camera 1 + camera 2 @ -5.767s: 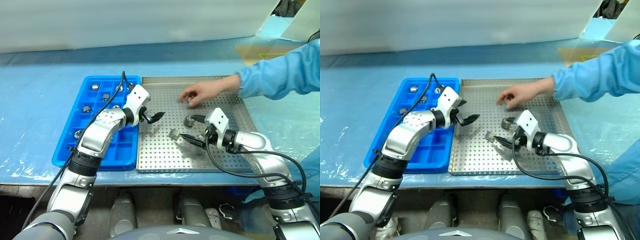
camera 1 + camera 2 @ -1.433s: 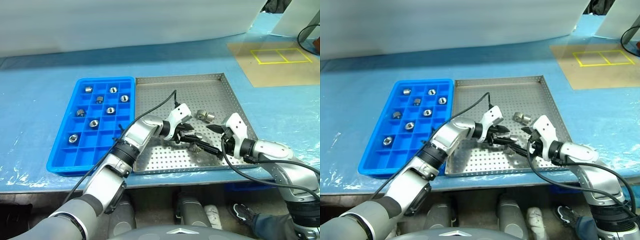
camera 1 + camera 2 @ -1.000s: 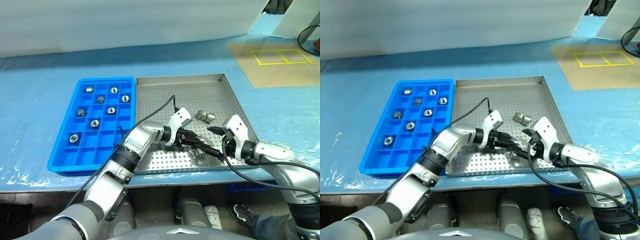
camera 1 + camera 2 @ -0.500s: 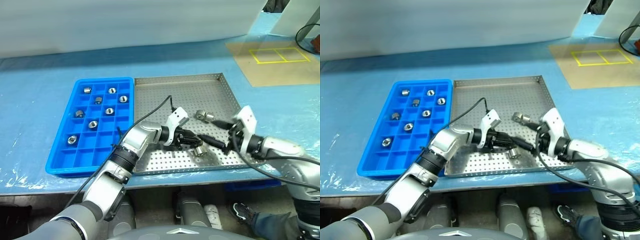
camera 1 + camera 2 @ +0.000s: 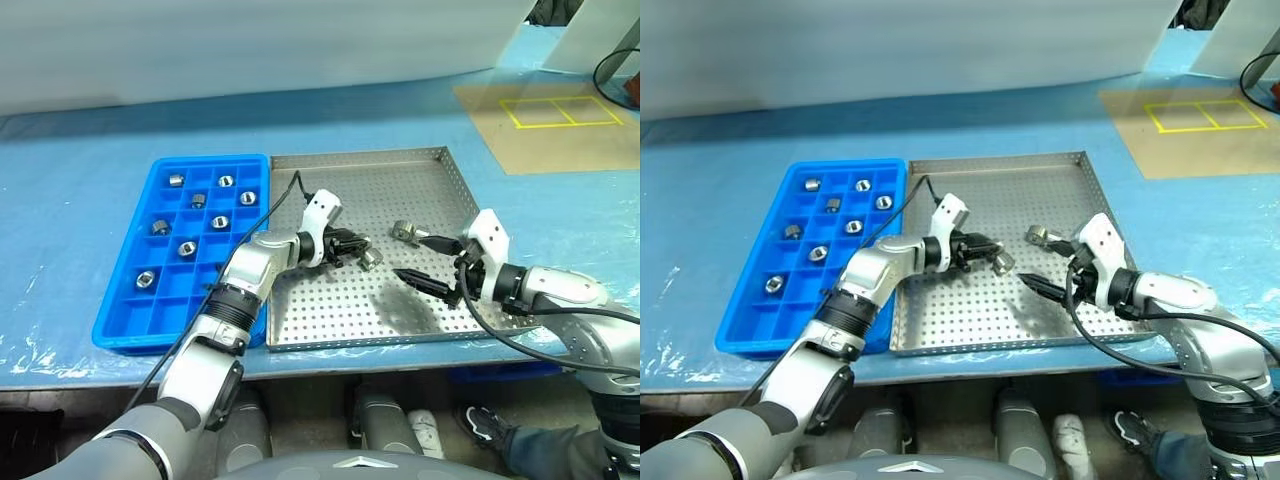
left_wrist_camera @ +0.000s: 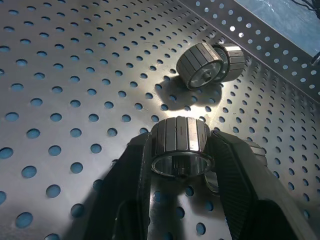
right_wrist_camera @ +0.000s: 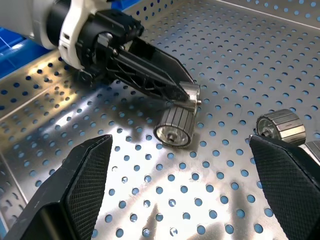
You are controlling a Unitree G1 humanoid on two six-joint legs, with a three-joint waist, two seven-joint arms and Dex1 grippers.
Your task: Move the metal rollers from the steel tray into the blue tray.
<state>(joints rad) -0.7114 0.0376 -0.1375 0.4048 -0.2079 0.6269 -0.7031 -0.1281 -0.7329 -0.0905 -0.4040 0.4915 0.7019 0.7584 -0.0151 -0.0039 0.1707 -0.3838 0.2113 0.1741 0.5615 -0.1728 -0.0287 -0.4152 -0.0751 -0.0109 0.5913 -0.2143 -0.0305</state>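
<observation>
My left gripper is shut on a metal roller, a short ribbed grey cylinder with a hollow centre, held just above the middle of the steel tray. My right gripper stands open to its right, above the tray floor, with nothing between its fingers. Two more rollers lie together on the perforated floor near the tray's right rim, beside the right gripper's upper finger. The blue tray lies against the steel tray's left side, with several rollers in separate compartments.
Both trays sit on a blue-covered table. My left arm's black cable arcs over the seam between the trays. A tan mat with yellow squares lies at the far right.
My left gripper has come down and to the left and closed on the roller, away from the right gripper. The right gripper has hardly moved. The person's hand seen earlier is gone.
</observation>
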